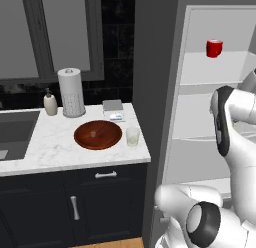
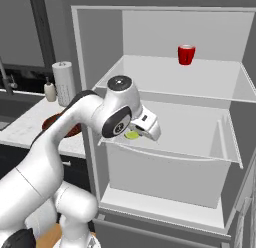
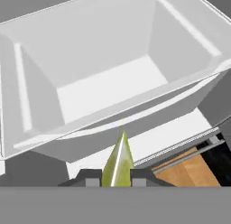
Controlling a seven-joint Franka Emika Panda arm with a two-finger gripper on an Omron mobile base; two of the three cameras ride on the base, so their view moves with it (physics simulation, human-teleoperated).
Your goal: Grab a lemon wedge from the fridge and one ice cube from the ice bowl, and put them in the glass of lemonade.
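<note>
The hand view shows the gripper [image 3: 117, 181] closed on the lemon wedge [image 3: 118, 162]; the left base view shows the ice bowl [image 1: 98, 134] beside the glass of lemonade [image 1: 132, 136]

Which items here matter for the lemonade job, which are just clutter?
Job: lemon wedge between the gripper tips; fridge; ice bowl; glass of lemonade.
Clutter: red mug; paper-towel roll; soap bottle; sink.
</note>
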